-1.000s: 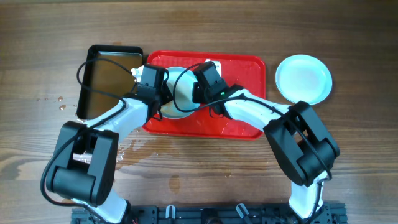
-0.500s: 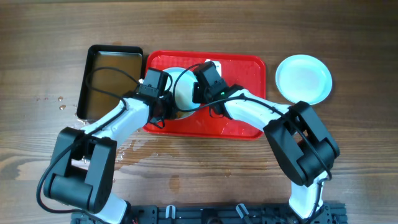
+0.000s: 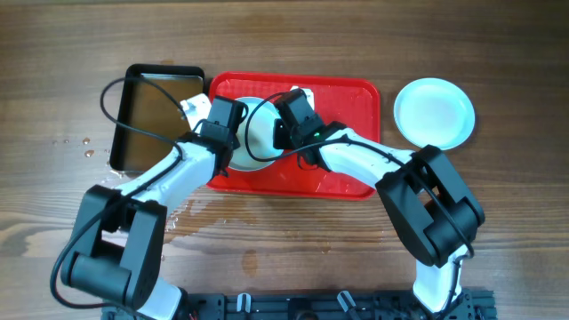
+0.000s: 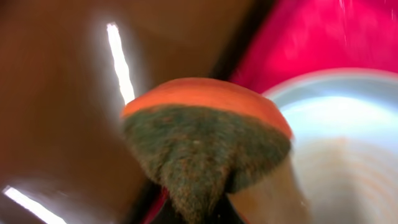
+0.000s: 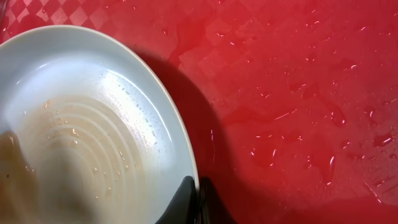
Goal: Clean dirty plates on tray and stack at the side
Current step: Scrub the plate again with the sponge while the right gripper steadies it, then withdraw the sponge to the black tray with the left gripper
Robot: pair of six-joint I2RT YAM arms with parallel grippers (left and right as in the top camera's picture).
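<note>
We see from above the red tray [image 3: 351,98] in the middle of the wooden table [image 3: 516,53]. A black pan [image 3: 164,68] sits just beside its left edge. One plate [image 3: 256,142] is on the tray, between the two arms. A second plate [image 3: 434,113] lies on the table to the right of the tray, and it looks white and clean.

The left gripper [image 3: 224,124] is squeezed tight on a sponge [image 4: 205,143]. Only the left wrist view shows us this sponge. It is orange on top and rough green below, and it is pinched to a point at the bottom. It hangs near the tray's left edge, with the brown water of the pan on one side and the plate's rim on the other. That view is blurry.

The right gripper [image 5: 198,194] is shut tight on the plate's rim. Only the right wrist view shows us this. It also shows rings in the plate, a faint brown smear on its left part and water drops on the tray. A dark shadow lies under that edge of the plate, so it is lifted off the tray.

Since a second ago the left arm has shifted a little. Its black cable [image 3: 103,102] now loops out over the pan's left side. The right arm, the plate it holds and the second plate have stayed put.
</note>
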